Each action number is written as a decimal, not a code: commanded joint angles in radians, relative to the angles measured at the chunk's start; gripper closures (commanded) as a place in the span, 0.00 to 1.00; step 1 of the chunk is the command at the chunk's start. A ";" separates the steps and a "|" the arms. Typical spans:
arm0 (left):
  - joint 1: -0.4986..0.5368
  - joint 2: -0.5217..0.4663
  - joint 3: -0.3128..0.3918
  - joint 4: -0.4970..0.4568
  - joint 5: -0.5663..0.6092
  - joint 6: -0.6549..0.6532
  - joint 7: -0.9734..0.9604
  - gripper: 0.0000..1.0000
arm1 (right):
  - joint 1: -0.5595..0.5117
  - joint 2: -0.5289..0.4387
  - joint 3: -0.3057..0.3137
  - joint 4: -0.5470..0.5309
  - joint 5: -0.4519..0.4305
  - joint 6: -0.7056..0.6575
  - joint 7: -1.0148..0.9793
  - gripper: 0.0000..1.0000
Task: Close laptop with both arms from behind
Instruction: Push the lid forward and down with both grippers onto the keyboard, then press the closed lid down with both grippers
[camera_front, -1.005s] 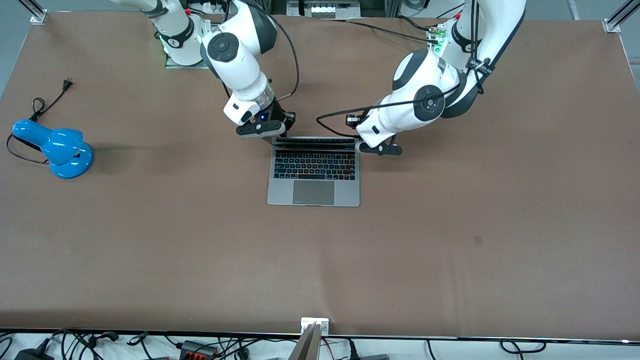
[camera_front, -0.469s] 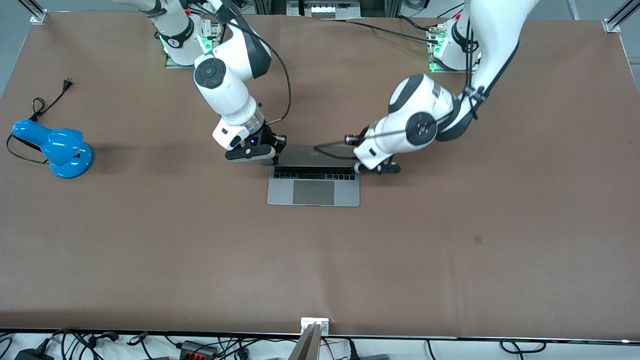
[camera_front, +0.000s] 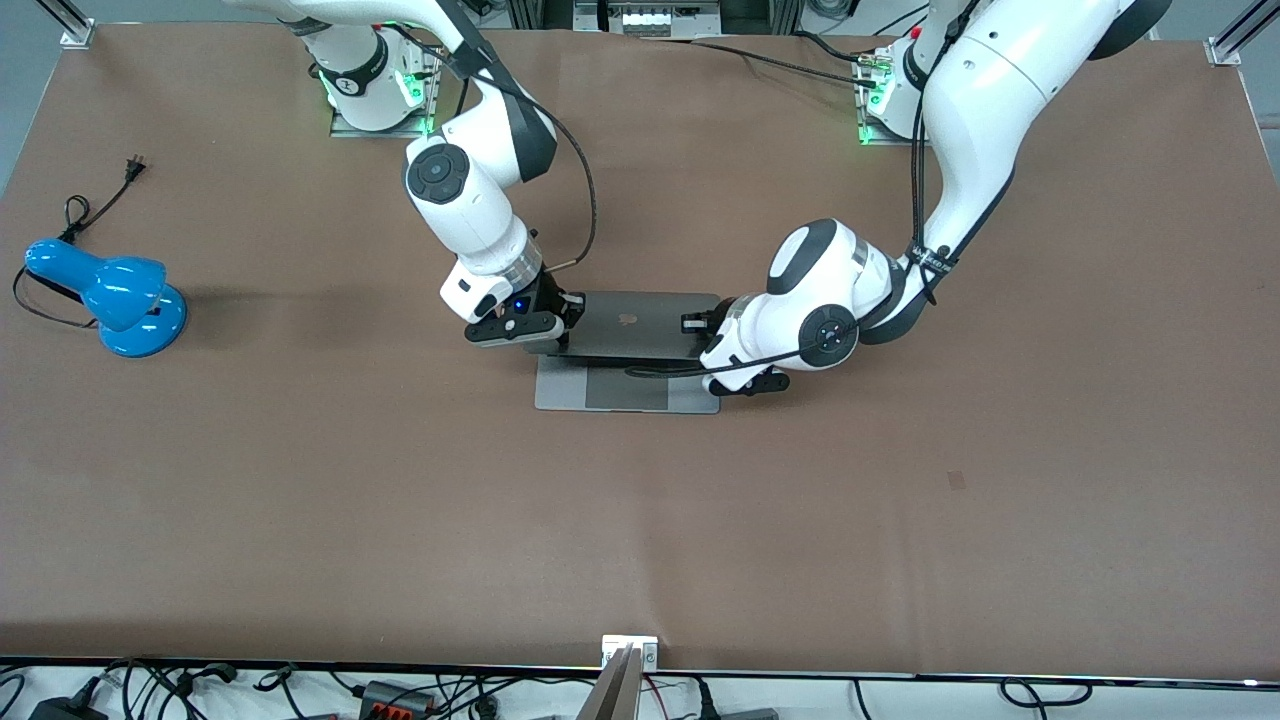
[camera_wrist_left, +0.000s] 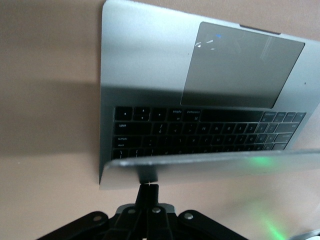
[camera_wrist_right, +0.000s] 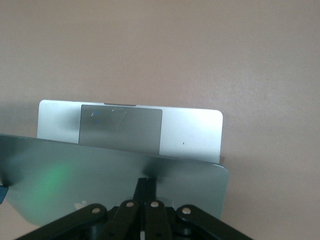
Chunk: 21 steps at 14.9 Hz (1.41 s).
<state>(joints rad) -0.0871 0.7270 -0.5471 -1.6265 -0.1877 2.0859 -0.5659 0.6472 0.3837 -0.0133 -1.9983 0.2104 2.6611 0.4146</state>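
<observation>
Laptop (camera_front: 628, 352) lid half-lowered, both arms' closed jaws against its back.

Bare table (camera_front: 640, 520) all round the laptop (camera_front: 640, 322) — only obstacle a blue lamp (camera_front: 110, 290) (well apart).

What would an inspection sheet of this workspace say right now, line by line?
Surface: brown table, bare over most of it.
Job's things: laptop partly closed, lid tilted low over the keyboard, trackpad showing.
Clutter: blue desk lamp at the right arm's end.
Grippers: left gripper and right gripper, both shut, each pressing on a lid corner.
Cables: lamp cord unplugged on the table; loose cables along the table's near edge.
Surroundings: metal frame parts and grey floor seen.
</observation>
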 joint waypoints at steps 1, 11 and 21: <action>-0.020 0.046 0.012 0.068 0.042 -0.027 -0.023 0.99 | -0.004 0.041 0.004 0.027 -0.003 0.045 -0.016 1.00; -0.063 0.167 0.042 0.157 0.080 -0.027 -0.023 0.99 | 0.009 0.172 0.004 0.053 -0.003 0.201 -0.016 1.00; -0.125 0.192 0.102 0.174 0.080 -0.018 -0.025 0.99 | 0.028 0.259 0.004 0.055 -0.003 0.298 -0.016 1.00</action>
<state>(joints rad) -0.1856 0.8880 -0.4607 -1.4891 -0.1357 2.0694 -0.5749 0.6665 0.6184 -0.0119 -1.9614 0.2099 2.9303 0.4132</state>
